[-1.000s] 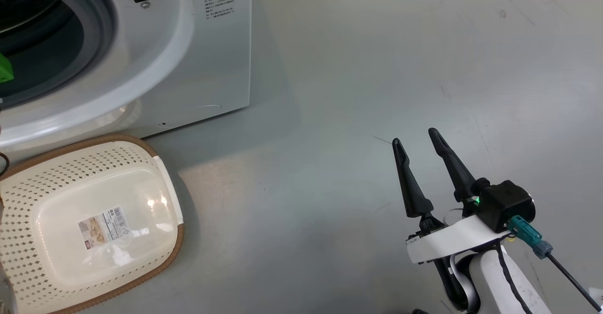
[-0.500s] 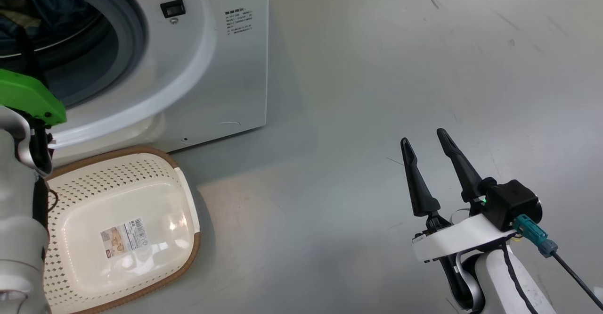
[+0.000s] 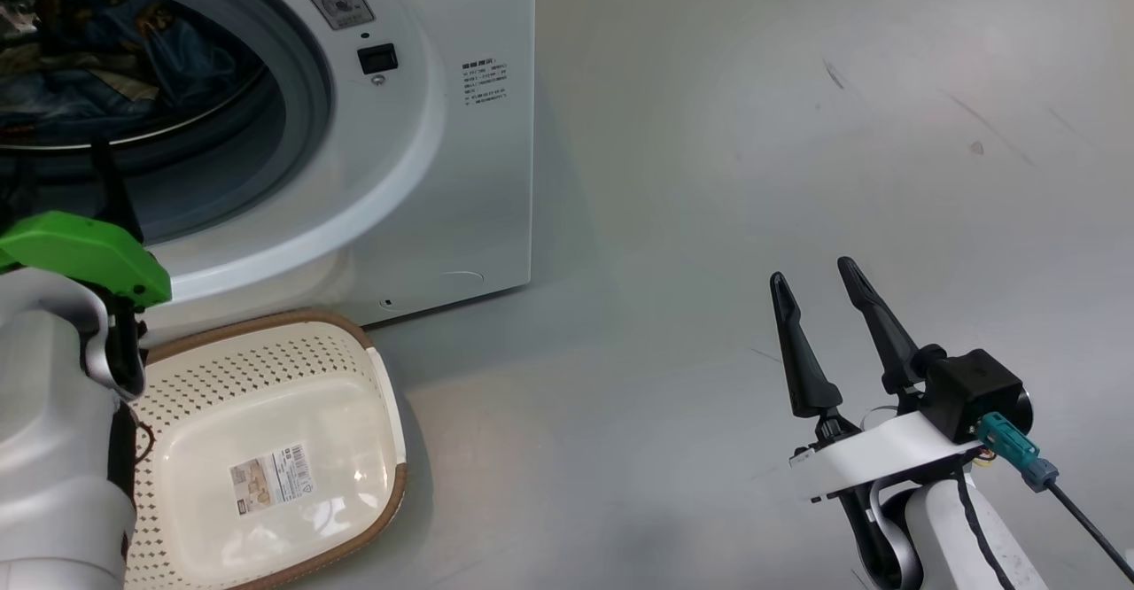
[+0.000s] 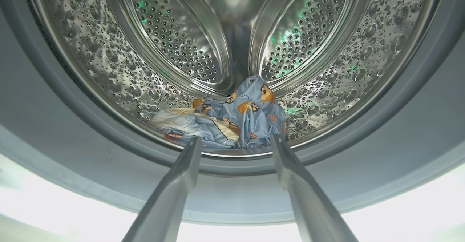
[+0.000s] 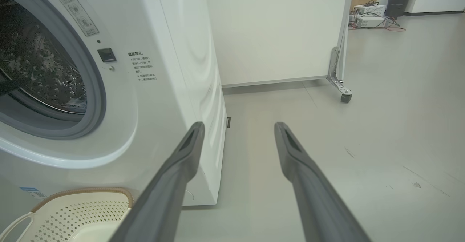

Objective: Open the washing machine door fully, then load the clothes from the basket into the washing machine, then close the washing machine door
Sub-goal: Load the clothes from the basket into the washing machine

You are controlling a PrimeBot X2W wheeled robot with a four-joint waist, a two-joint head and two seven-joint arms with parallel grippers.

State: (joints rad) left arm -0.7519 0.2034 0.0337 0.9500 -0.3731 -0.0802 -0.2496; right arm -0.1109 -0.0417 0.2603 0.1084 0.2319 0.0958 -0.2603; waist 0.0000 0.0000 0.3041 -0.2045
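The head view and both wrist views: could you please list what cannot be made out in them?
- Basket: left side hidden by the pale left forearm in the head view; cut off by the bottom edge in the right wrist view.
- Clothes: near edge hidden by the drum lip, left wrist view.
- Washing machine: its print is too small to read, head view.

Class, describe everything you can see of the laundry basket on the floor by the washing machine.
The basket is cream-white plastic with rows of small holes in its walls, a brown woven rim, a pale side handle and a smooth glossy bottom bearing a barcode label. It stands upright and empty on the grey floor, close before the washing machine, below its opening. In the head view the left arm hides its left edge.
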